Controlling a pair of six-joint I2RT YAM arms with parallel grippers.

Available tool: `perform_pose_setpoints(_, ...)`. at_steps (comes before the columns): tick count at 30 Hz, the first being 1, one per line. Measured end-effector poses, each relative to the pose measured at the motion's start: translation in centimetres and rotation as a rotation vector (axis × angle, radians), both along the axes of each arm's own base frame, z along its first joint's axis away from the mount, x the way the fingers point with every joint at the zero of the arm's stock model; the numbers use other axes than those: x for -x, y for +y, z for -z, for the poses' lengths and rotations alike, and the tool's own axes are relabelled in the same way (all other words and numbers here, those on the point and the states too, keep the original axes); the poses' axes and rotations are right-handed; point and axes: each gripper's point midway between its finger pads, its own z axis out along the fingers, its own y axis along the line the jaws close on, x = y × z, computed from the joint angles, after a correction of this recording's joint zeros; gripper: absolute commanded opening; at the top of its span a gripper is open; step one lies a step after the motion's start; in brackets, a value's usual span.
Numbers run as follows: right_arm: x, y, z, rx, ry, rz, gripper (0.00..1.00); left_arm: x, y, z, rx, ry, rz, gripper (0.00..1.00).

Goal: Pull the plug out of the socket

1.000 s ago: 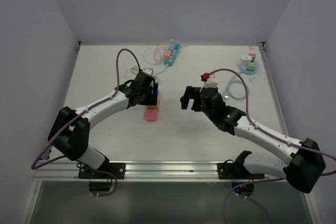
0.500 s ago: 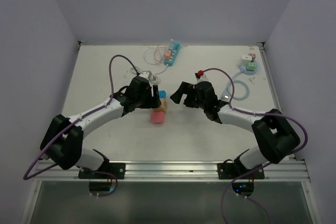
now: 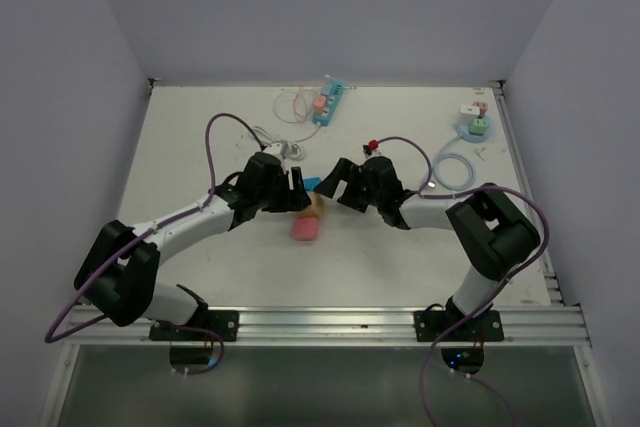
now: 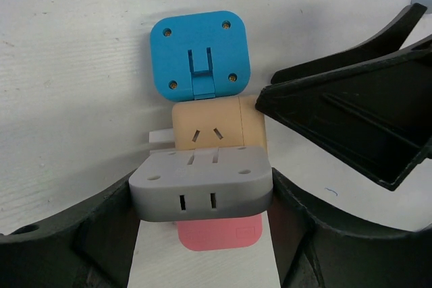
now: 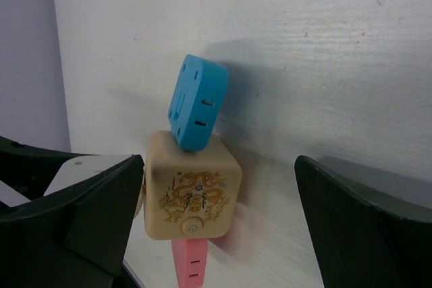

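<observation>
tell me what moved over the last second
The right claw swung left and now sits open beside the blue plug. The left claw, gripping the grey adapter, carried it right and a little nearer the bases. The teal power strip and coiled blue cable stayed put.

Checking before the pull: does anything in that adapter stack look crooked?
Yes. The blue plug leans sideways on the beige socket cube, not square to it. The grey adapter on its other side sits straight.
</observation>
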Motion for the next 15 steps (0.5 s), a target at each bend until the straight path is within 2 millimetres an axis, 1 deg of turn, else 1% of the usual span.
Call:
perform_pose_setpoints(4, -0.1, 0.6, 0.4, -0.032, 0.026, 0.001, 0.99, -0.1, -0.3, -0.1, 0.019, -0.006, 0.007, 0.05)
perform_pose_setpoints(8, 0.2, 1.2, 0.9, -0.056, 0.059, -0.005, 0.97, -0.3, -0.7, -0.5, 0.037, -0.019, 0.009, 0.05)
perform_pose_setpoints(11, 0.4, 1.6, 1.0, -0.069, 0.072, -0.011, 0.90, -0.4, -0.8, -0.5, 0.044, -0.026, 0.009, 0.05)
perform_pose_setpoints(12, 0.6, 1.8, 0.9, -0.074, 0.077, -0.017, 0.83, -0.4, -0.8, -0.4, 0.046, -0.028, 0.008, 0.05)
perform_pose_setpoints(15, 0.9, 2.3, 0.7, -0.090, 0.086, -0.023, 0.75, -0.2, -0.7, -0.1, 0.046, -0.023, 0.006, 0.05)
